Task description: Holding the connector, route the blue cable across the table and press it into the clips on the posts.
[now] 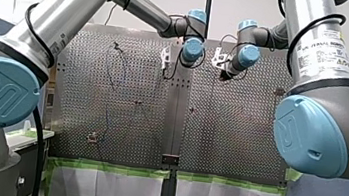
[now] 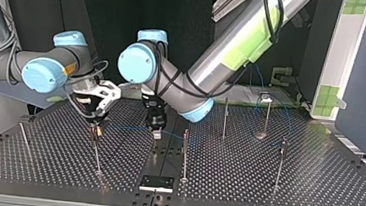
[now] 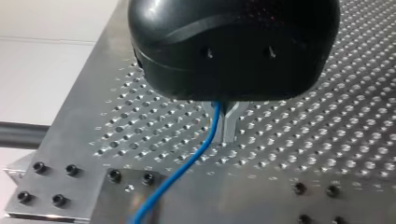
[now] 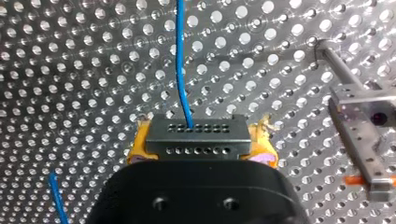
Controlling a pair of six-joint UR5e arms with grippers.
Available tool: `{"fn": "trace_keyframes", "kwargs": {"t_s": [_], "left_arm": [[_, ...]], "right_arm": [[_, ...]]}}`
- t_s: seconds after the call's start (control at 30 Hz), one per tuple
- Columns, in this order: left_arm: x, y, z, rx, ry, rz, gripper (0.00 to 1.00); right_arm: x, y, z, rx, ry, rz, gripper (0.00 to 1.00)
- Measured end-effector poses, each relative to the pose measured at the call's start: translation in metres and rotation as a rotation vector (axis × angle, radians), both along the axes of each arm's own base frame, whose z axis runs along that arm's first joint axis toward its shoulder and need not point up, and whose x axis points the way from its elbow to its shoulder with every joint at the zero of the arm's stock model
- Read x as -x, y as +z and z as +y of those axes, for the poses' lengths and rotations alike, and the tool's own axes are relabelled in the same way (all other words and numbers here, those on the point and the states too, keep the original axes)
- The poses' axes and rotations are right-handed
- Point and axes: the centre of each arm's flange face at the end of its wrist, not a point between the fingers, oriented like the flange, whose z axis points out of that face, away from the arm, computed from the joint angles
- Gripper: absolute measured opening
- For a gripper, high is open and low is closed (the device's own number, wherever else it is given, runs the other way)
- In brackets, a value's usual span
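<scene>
Right wrist view is showing my right gripper point(image 4: 201, 156) clamping the connector point(image 4: 196, 135) between its yellow pads. My left gripper point(image 3: 226, 128) is pinching the blue cable point(image 3: 205, 140). Routing is looking partway done, with posts point(image 2: 185, 153) apparently unclipped.

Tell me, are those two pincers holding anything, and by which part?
My right pincer clamps the connector by its two sides, between yellow pads. My left pincer pinches the blue cable itself, partway along its length.
</scene>
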Motion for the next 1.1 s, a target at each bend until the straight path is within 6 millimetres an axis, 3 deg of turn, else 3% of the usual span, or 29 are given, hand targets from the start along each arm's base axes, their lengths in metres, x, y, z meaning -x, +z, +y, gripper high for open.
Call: {"fn": "trace_keyframes", "kwargs": {"t_s": [0.4,0.7,1.1], "left_arm": [[0.011,-0.037,0.001,0.008,-0.014,0.002,0.00],[0.010,-0.068,0.008,0.010,-0.044,0.003,0.00],[0.009,-0.106,0.018,0.018,-0.117,0.006,0.00]], "right_arm": [[0.006,-0.031,0.018,-0.059,0.001,0.036,0.00],[0.017,-0.032,0.040,-0.074,-0.003,0.047,0.00],[0.030,-0.072,0.066,-0.127,0.004,0.128,0.00]]}}
